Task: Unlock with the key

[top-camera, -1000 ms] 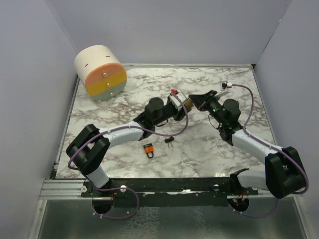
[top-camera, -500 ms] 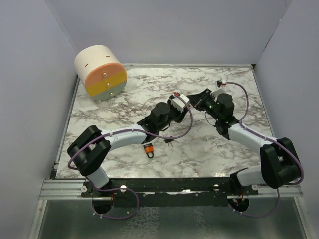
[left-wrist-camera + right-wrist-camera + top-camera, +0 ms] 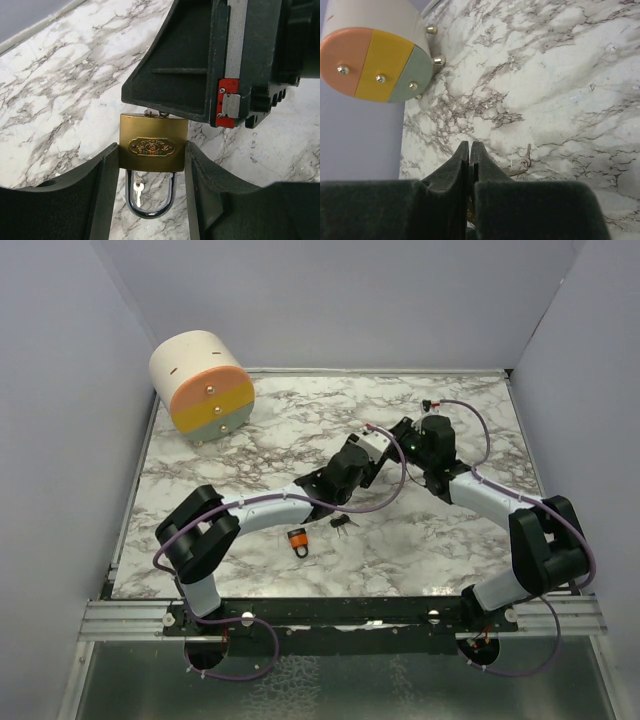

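My left gripper (image 3: 152, 150) is shut on a brass padlock (image 3: 153, 148), pinching its body by the sides. The steel shackle (image 3: 150, 210) points back toward the wrist. My right gripper (image 3: 470, 145) is shut, its black body (image 3: 190, 60) pressed against the padlock's keyhole end. A bit of the key's metal (image 3: 157, 114) shows between that body and the lock; the rest of the key is hidden. In the top view the two grippers meet right of the table's middle, left gripper (image 3: 383, 446) against right gripper (image 3: 402, 440).
A loose bunch of keys (image 3: 340, 522) lies on the marble near the left forearm; it also shows in the right wrist view (image 3: 522, 161). A small orange padlock (image 3: 297, 541) lies nearer the front. A round drawer unit (image 3: 200, 385) stands at the back left corner.
Both grippers have moved lower together. The left arm has stretched out further, and the right wrist has drawn in closer to the padlock.
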